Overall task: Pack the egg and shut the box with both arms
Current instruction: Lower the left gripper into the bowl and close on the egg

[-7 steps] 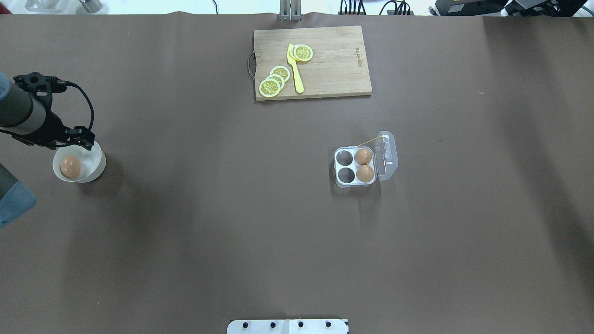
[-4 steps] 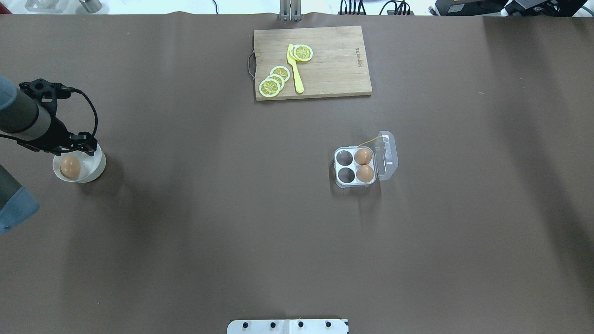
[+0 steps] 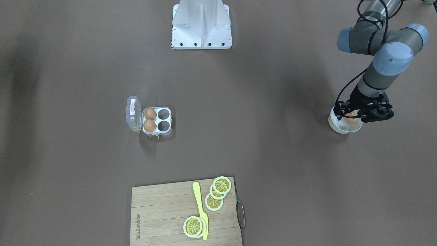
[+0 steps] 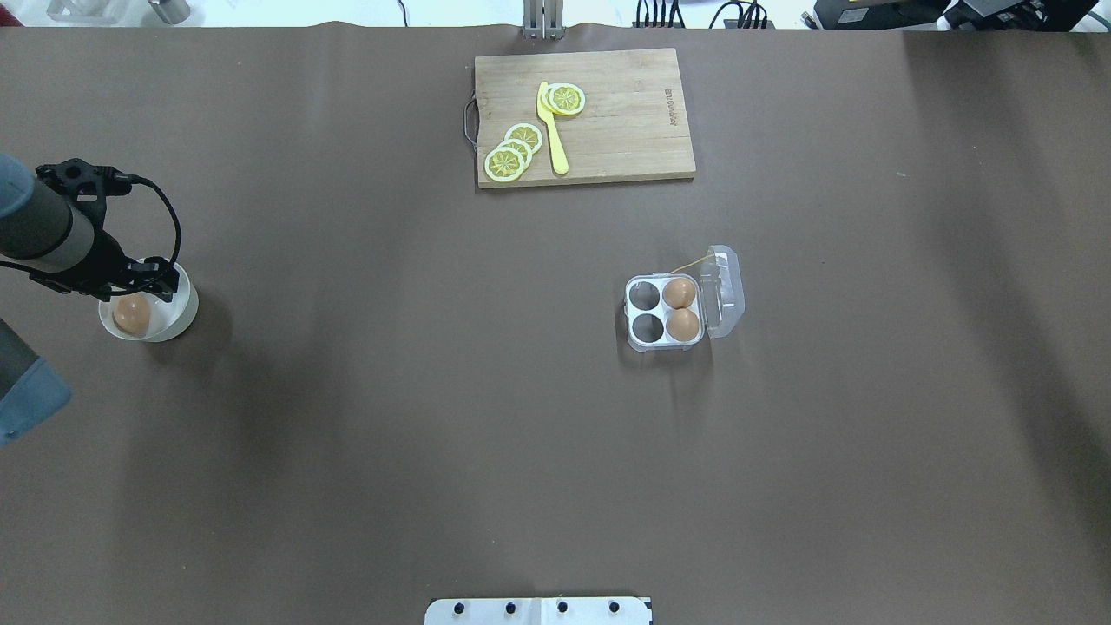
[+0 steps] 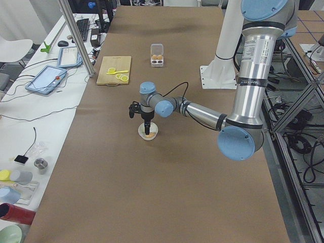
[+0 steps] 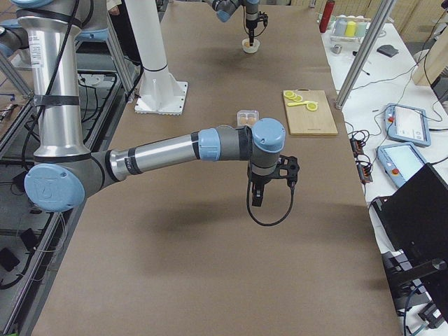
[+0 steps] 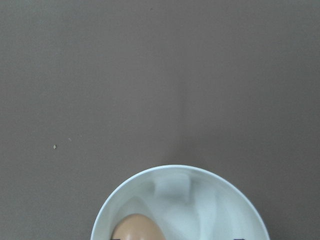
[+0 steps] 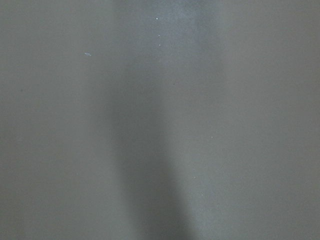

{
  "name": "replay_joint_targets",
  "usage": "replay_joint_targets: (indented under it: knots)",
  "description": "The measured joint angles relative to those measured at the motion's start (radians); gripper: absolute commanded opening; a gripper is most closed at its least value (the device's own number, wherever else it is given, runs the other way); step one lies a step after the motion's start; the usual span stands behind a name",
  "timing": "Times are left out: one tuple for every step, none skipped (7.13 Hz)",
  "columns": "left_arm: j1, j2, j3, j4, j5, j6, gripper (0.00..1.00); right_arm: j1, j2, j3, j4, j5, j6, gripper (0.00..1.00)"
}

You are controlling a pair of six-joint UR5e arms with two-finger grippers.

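The brown-covered surface [image 4: 434,391] carries every item noted below. The silver-grey left arm with pale blue joint caps [image 3: 379,73] reaches down at the robot's far left. Its black two-finger claw [image 3: 348,116] is lowered into a bowl, and the wrist view shows dark fingertips set wide apart at the bottom edge, so the fingers are spread and grip nothing. The silver-grey right arm [image 6: 161,150] stretches out over bare surface. Its black claw [image 6: 256,199] hangs pointing down, and I cannot tell whether its fingers are apart or together. The white metal base [image 3: 201,27] stands at the robot's edge. A rectangular wooden cutting board [image 4: 625,130] lies at the far edge, bearing yellow toy lemon slices [image 4: 505,163] and a yellow plastic knife [image 4: 554,139]. The clear plastic four-cell egg carton [image 4: 664,345] sits right of centre, its hinged lid [image 4: 725,291] swung open toward the robot's right. The two cells beside the lid each hold a brown egg [image 4: 679,292] [image 4: 683,325]. The two cells away from the lid are vacant. The round white bowl [image 4: 178,312] stands well apart from the carton. The loose smooth brown oval egg [image 4: 132,315] lies on its side in that bowl, toward the robot's left of its middle. Its long axis runs roughly from the robot's edge toward the far edge. Which end is narrower cannot be determined.
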Motion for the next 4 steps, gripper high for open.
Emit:
replay_joint_targets:
  knots:
    - [0.001, 0.002, 0.0, 0.0, 0.0, -0.01, 0.8, -0.001, 0.0, 0.0, 0.0, 0.0, 0.0, 1.0]
    - [0.005, 0.002, 0.002, 0.0, -0.001, -0.023, 0.8, -0.001, 0.0, 0.0, 0.0, 0.0, 0.0, 1.0]
    - [0.011, 0.002, 0.004, 0.0, 0.0, -0.03, 0.8, -0.001, 0.0, 0.003, 0.0, 0.0, 0.0, 1.0]
    - [0.017, 0.002, 0.005, 0.0, 0.0, -0.033, 0.8, -0.002, 0.0, 0.008, -0.001, 0.0, 0.0, 1.0]
